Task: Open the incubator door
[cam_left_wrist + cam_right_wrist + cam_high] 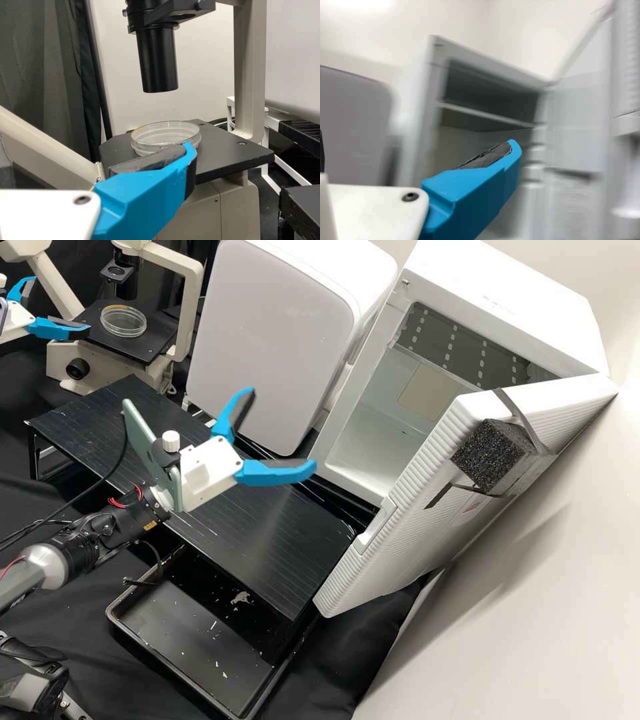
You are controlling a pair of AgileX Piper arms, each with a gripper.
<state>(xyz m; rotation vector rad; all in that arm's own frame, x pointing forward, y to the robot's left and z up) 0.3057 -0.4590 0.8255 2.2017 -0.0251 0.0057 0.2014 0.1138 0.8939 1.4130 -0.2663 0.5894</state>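
Bench cover [333, 660]: creased black cloth
Platform [267, 540]: black, lined top, pale marks
Tray [170, 633]: black, rimmed; pale flakes [240, 598] inside
Microscope stage [230, 150]: black plate, clear round dish [165, 135] on top

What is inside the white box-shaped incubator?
A pale-edged shelf crosses the incubator; a flat beige panel shows lower down. In the high view, the open, ribbed white door covers part of the interior, leaving that unseen.
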